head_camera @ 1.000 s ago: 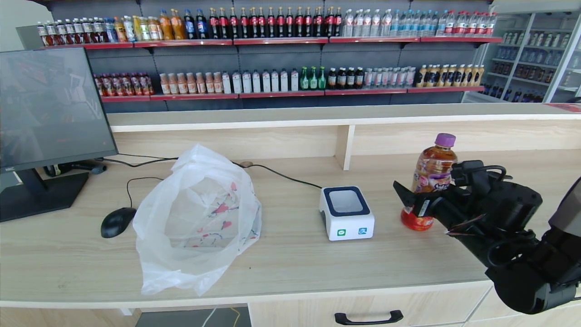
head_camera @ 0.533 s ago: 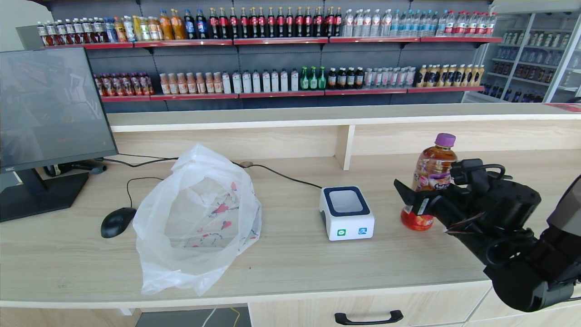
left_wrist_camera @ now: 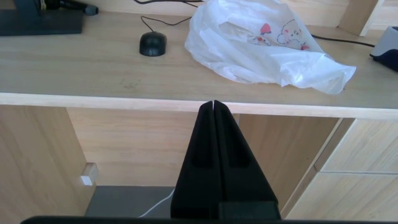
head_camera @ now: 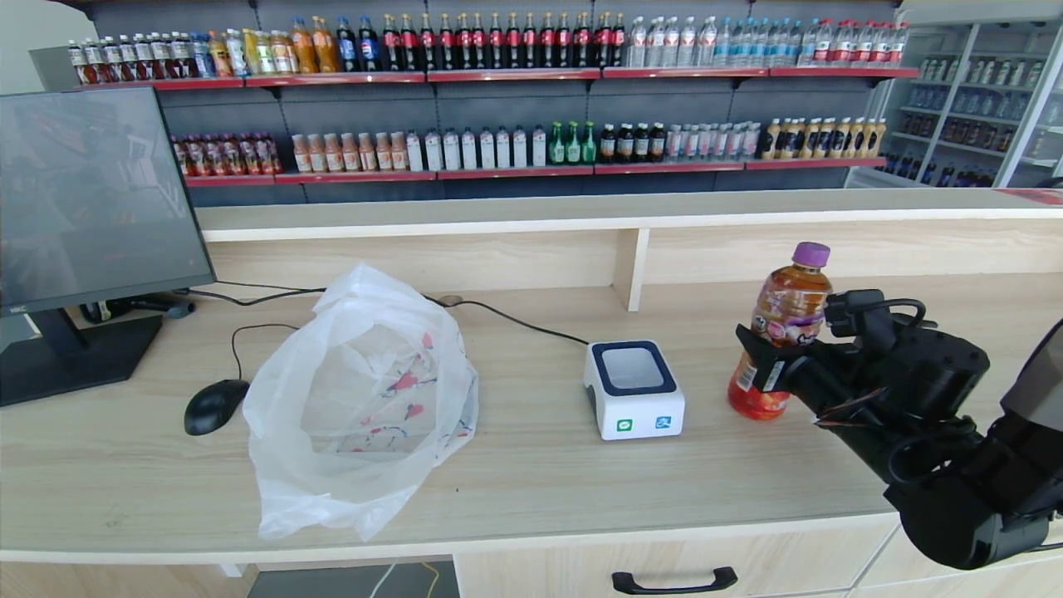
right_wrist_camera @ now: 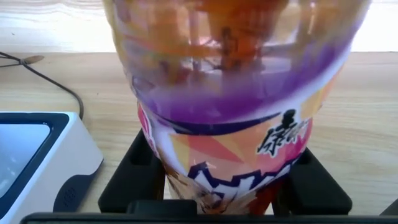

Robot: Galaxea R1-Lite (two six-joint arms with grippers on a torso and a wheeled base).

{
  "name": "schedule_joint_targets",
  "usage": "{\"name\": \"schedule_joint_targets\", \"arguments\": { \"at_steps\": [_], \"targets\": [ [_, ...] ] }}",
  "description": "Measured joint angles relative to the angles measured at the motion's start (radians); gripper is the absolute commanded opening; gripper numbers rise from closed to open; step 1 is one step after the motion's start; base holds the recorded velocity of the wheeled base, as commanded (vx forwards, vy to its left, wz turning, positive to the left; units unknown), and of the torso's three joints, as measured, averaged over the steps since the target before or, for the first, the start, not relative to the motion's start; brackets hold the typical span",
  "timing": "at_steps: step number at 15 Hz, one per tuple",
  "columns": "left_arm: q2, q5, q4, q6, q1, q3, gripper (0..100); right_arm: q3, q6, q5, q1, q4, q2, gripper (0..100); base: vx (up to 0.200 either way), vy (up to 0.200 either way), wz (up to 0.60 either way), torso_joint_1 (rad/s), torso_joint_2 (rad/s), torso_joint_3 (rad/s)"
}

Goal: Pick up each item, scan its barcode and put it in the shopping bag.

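An orange drink bottle (head_camera: 786, 309) with a purple cap stands slightly tilted at the right of the wooden counter (head_camera: 540, 473). My right gripper (head_camera: 771, 359) is shut on its lower half. In the right wrist view the bottle (right_wrist_camera: 230, 93) sits squeezed between the black fingers (right_wrist_camera: 134, 174). The white barcode scanner (head_camera: 634, 389) sits just left of the bottle, its window facing up. A translucent plastic shopping bag (head_camera: 365, 399) lies open left of the scanner. My left gripper (left_wrist_camera: 214, 107) is shut and sits just off the counter's front edge, in front of the bag (left_wrist_camera: 261, 43).
A black mouse (head_camera: 214, 405) and its cable lie left of the bag, with a monitor (head_camera: 91, 199) at the far left. A raised shelf with a divider (head_camera: 629, 266) runs behind the counter. Drawers with a black handle (head_camera: 674, 580) sit under the front edge.
My right gripper's fingers have shut on the bottle. The bottle has shifted slightly left toward the scanner.
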Motion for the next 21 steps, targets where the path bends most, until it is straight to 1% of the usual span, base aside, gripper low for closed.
{"name": "schedule_joint_targets", "arguments": {
  "at_steps": [7,10,15,18,19,21],
  "targets": [
    [0.0,0.0,0.0,0.0,0.0,0.0,0,0.006,0.004,-0.001,0.002,0.002,-0.051,0,0.0,0.0,0.0,0.0,0.0,0.0],
    [0.0,0.0,0.0,0.0,-0.002,0.0,0,0.02,0.004,-0.004,0.034,0.0,-0.106,0,0.0,0.0,0.0,0.0,0.0,0.0],
    [0.0,0.0,0.0,0.0,-0.003,0.0,0,0.114,-0.001,-0.001,0.119,0.0,-0.259,0,0.0,0.0,0.0,0.0,0.0,0.0],
    [0.0,0.0,0.0,0.0,-0.002,0.0,0,0.22,-0.017,0.003,0.148,0.001,-0.377,0,0.0,0.0,0.0,0.0,0.0,0.0],
    [0.0,0.0,0.0,0.0,-0.002,0.0,0,0.247,-0.025,0.007,0.154,0.0,-0.415,0,0.0,0.0,0.0,0.0,0.0,0.0],
    [0.0,0.0,0.0,0.0,-0.001,0.0,0,0.274,-0.037,0.03,0.193,-0.002,-0.48,0,0.0,0.0,0.0,0.0,0.0,0.0]
  ]
}}
